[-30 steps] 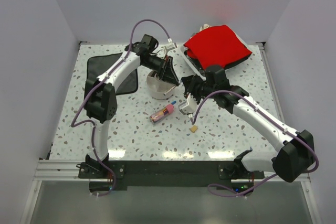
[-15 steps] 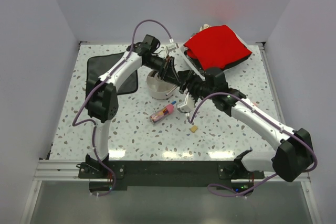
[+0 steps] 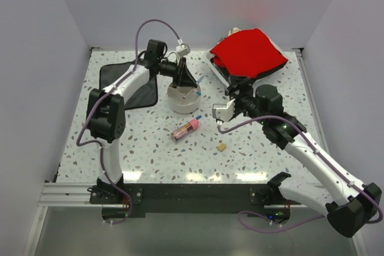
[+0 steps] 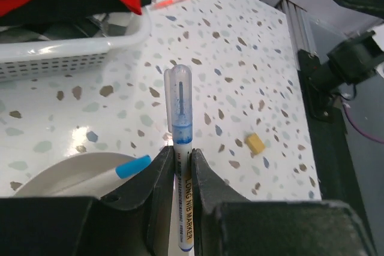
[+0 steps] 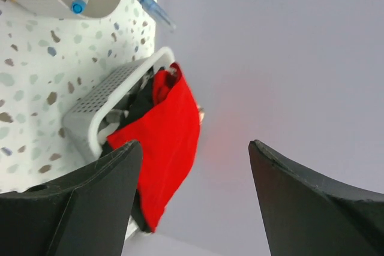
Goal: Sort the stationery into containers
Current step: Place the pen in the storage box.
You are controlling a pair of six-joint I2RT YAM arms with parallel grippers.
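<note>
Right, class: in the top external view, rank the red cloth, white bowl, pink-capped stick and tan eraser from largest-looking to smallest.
Largest to smallest: red cloth, white bowl, pink-capped stick, tan eraser.

The top external camera looks down from high behind the near edge onto the whole table (image 3: 150, 148), the left wrist camera peers close along its blue-tipped pen (image 4: 180, 124) over the bowl (image 4: 60, 175) toward the white tray (image 4: 72, 58), and the right wrist camera (tilted up at the wall (image 5: 270, 58)) shares both.
</note>
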